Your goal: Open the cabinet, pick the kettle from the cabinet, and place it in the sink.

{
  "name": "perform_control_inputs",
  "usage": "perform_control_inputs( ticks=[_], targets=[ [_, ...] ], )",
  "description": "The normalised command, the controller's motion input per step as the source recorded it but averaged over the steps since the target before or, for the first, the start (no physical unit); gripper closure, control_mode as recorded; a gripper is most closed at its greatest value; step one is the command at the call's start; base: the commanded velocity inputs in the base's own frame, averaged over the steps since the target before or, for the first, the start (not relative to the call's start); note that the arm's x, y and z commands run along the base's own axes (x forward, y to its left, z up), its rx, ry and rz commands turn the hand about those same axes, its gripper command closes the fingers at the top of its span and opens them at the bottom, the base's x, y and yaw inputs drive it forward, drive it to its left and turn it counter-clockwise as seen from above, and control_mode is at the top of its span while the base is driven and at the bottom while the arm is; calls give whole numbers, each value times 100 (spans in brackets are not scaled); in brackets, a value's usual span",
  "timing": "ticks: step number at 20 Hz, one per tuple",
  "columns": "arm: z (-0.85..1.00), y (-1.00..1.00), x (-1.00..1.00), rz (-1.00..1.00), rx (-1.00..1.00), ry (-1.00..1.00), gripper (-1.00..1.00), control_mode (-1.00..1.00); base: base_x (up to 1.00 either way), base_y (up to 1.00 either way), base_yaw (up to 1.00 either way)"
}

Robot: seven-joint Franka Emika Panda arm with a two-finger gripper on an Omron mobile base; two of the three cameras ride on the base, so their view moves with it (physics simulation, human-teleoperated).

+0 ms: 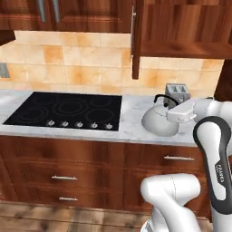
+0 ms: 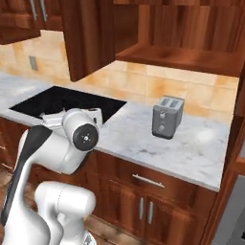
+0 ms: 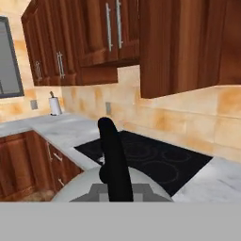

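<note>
Rounded silver-grey kettle [image 1: 158, 121] with black arched handle, upright over the white marble counter right of the cooktop, dark reddish-brown wall cabinet [image 1: 181, 27] above with door swung open, inner wooden shelf bare

Arm [image 1: 213, 149]: we record a glossy white shell built of rounded, tubular segments, with bulbous housings at each joint. A long dark grey to black inlay runs along one link, edged in white; small pale lettering sits on it in the left base view, too small for us to read. Joint cap [image 2: 85, 136]: a round dark disc with a lighter hub and a ring of tiny dots that may be screws. Base column [image 2: 62, 210]: smooth white, cylindrical. Hand housing [image 1: 181, 112]: white, boxy, with softened corners.
</note>
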Motion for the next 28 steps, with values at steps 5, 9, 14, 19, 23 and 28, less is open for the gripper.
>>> perform_control_inputs(
  ticks=[5,9,14,19,23,28],
  targets=[
    [0,0,0,0,0,0,100,100,-13,0,79],
    [0,0,0,0,0,0,100,100,-3,0,73],
    [0,0,0,0,0,0,100,100,0,4,73],
    [0,0,0,0,0,0,100,100,0,1,86],
    [0,0,0,0,0,0,100,100,0,0,98],
    [0,0,0,0,0,0,100,100,0,0,98]
  ],
)
